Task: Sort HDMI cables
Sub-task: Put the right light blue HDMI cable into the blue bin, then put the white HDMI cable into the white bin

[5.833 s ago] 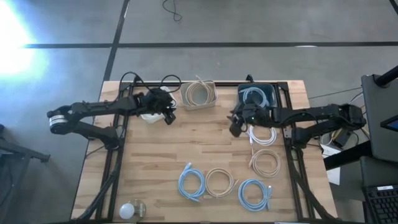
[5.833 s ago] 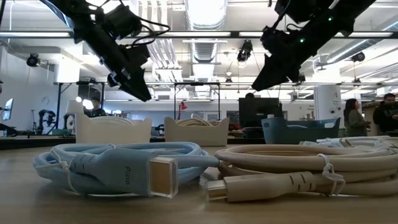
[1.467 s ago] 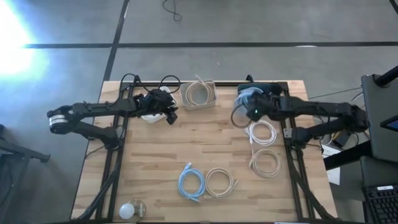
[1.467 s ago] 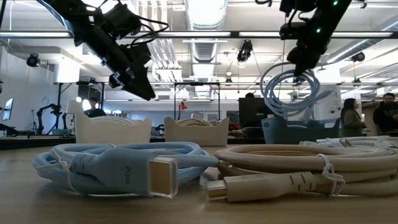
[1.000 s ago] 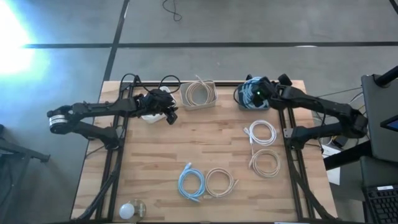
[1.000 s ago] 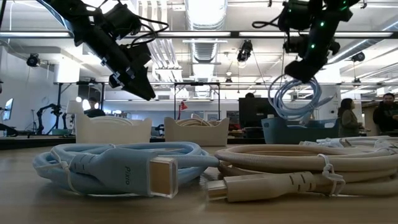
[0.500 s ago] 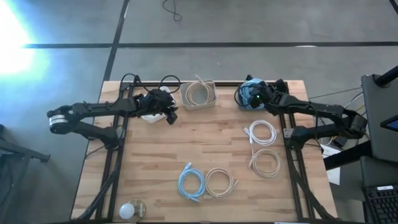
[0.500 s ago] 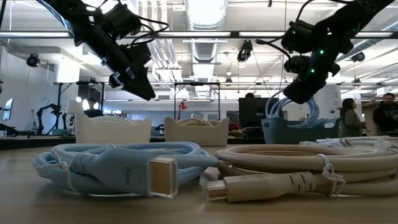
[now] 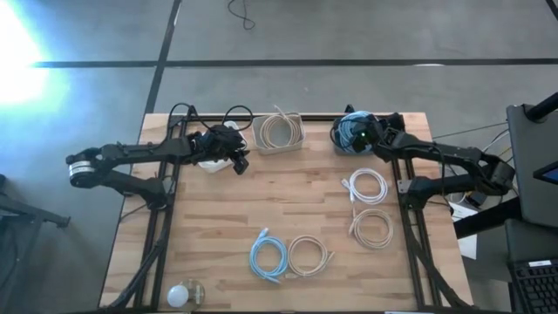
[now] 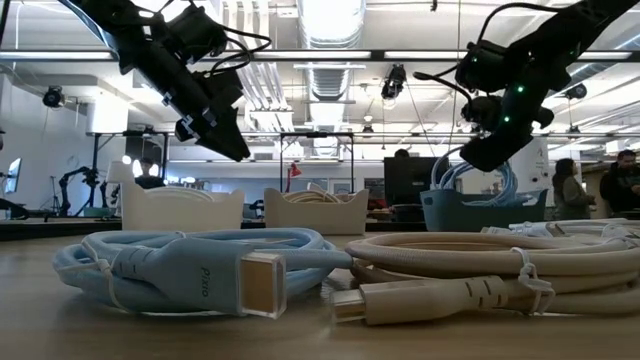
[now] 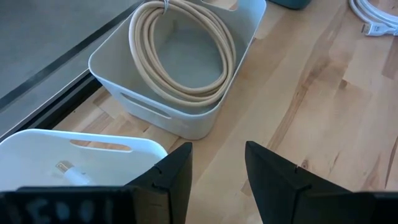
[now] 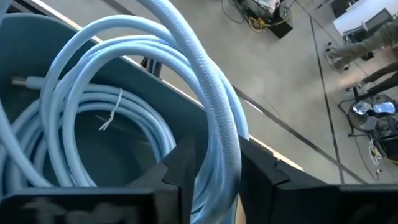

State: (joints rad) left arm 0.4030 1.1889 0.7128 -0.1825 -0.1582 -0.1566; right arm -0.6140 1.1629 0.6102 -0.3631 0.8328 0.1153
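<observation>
My right gripper [image 9: 353, 136] is over the blue bin [image 9: 381, 125] at the table's far right, opening around a light blue HDMI cable coil [image 12: 143, 74]. Another light blue coil [image 12: 74, 118] lies in the bin under it. My left gripper [image 9: 237, 163] hovers open beside the white bin [image 11: 74, 149] at the far left. A beige coil [image 11: 180, 56] lies in the middle bin [image 9: 279, 131]. A light blue coil [image 9: 268, 257], two beige coils [image 9: 309, 255] [image 9: 372, 228] and a white coil [image 9: 368, 186] lie flat on the table. My right gripper has the light blue coil's upper strands [image 12: 219, 149] between its two fingers, coming from above at a slant. The coil hangs below the fingers, with its lower part down inside the blue bin [image 10: 480, 208] and only its top loops [image 10: 470, 175] showing over the rim.
A small round pale object [image 9: 185, 294] sits at the near left corner. Black robot wires [image 9: 205, 113] loop along the far edge behind the white bin. The table's middle [image 9: 288, 196] is bare wood. People [image 10: 565, 185] stand in the room beyond the table.
My right gripper has moved toward the far edge over the blue bin, lowered and tipped. The light blue coil, which hung clear above the bin's rim, has gone down into the bin. The gripper is now opening around it.
</observation>
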